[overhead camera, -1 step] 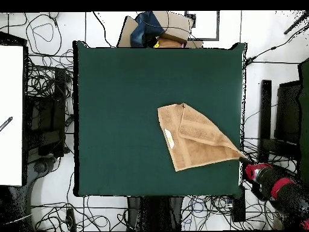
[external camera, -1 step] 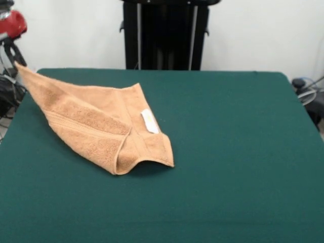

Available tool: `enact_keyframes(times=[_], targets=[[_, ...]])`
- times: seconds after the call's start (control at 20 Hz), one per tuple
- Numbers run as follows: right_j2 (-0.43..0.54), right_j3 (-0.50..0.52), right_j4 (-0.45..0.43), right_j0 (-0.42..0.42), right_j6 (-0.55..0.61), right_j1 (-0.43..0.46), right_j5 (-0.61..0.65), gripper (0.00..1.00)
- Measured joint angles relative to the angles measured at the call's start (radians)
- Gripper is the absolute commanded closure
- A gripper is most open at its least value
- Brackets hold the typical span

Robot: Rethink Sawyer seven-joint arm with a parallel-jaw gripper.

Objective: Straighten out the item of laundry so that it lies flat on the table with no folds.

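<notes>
The item of laundry (external camera, -1 step: 96,126) (overhead camera, -1 step: 193,142), a light orange-tan towel, lies partly folded on the left part of the green table (external camera, -1 step: 228,152) (overhead camera, -1 step: 121,109). Its near end curls over itself, and a white label (external camera, -1 step: 150,121) (overhead camera, -1 step: 169,139) shows on top. One corner is drawn out to a point and lifted past the table's left edge in the front view. My gripper (external camera, -1 step: 15,59) (overhead camera, -1 step: 244,160) is shut on that raised corner, with the red arm (external camera, -1 step: 11,23) (overhead camera, -1 step: 271,181) behind it.
Cables (external camera, -1 step: 306,91) lie on the floor beside the table on both sides. In the overhead view a cardboard box with a dark bag (overhead camera, -1 step: 163,27) sits beyond the top edge, and a white panel (overhead camera, -1 step: 12,115) stands at the left.
</notes>
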Motion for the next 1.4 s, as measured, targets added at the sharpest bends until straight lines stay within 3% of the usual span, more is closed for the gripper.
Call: enact_keyframes(times=[0.05,0.1,0.25,0.35,0.45,0.55,0.65,0.7,0.85,1.0,1.15,1.3,1.4], targets=[[0.000,0.022,0.000,0.008,0.000,-0.034,-0.020,1.00],[0.000,0.073,0.001,0.037,0.000,-0.122,-0.061,1.00],[-0.003,0.126,0.010,0.086,0.000,-0.230,-0.093,1.00],[-0.012,0.177,0.041,0.161,0.004,-0.353,-0.107,1.00],[-0.015,0.194,0.057,0.193,0.007,-0.398,-0.108,1.00],[-0.028,0.239,0.110,0.294,0.025,-0.524,-0.108,1.00],[-0.038,0.252,0.128,0.329,0.032,-0.563,-0.108,1.00],[-0.065,0.276,0.159,0.401,0.046,-0.633,-0.108,1.00],[-0.111,0.296,0.178,0.495,0.079,-0.703,-0.108,1.00],[-0.198,0.309,0.180,0.655,0.169,-0.772,-0.108,1.00],[-0.274,0.309,0.180,0.810,0.304,-0.813,-0.108,1.00],[-0.314,0.310,0.181,0.899,0.404,-0.834,-0.108,1.00],[-0.352,0.308,0.190,0.995,0.530,-0.859,-0.100,1.00]])
